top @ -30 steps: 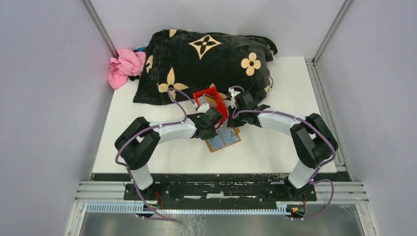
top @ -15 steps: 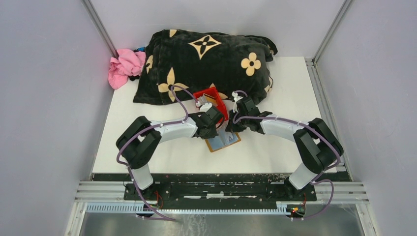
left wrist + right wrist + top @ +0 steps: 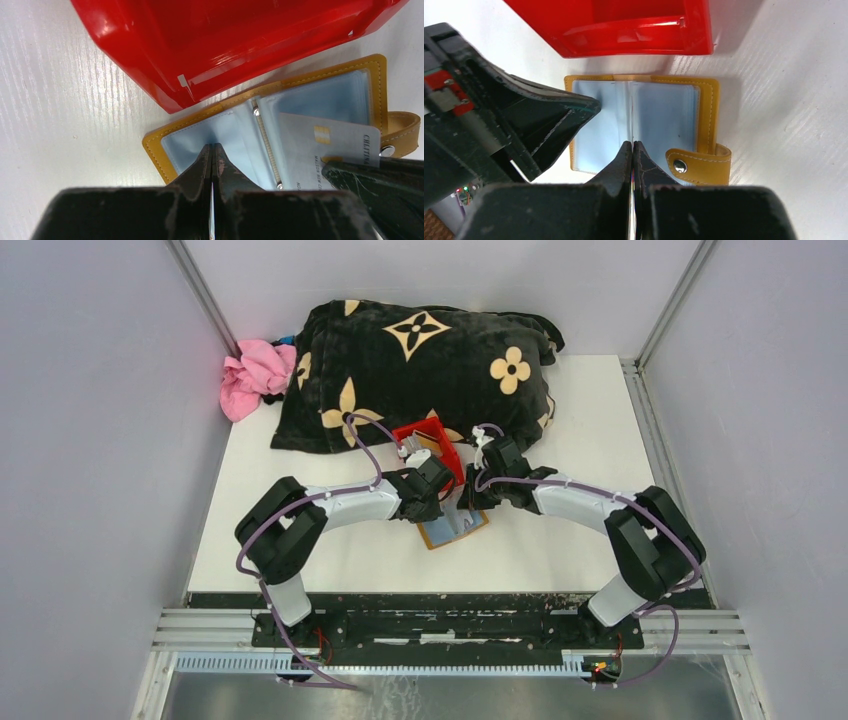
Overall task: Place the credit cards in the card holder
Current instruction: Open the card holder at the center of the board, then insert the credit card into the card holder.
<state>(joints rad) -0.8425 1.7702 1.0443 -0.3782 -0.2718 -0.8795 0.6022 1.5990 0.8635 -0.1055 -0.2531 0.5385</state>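
Clamped in the right pincer [image 3: 632, 146], the credit card [image 3: 315, 150] may jam on a card holder [image 3: 713, 115] pocket lip if the closed left pincer [image 3: 212, 150] lets the holder slide

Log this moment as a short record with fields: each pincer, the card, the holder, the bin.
left pincer: shut, pinching a clear pocket leaf on the left page of the card holder
right pincer: shut on a credit card, over the right page
card holder: lying open on the white table, strap unsnapped
red bin: directly behind the holder
card in pocket: cannot tell
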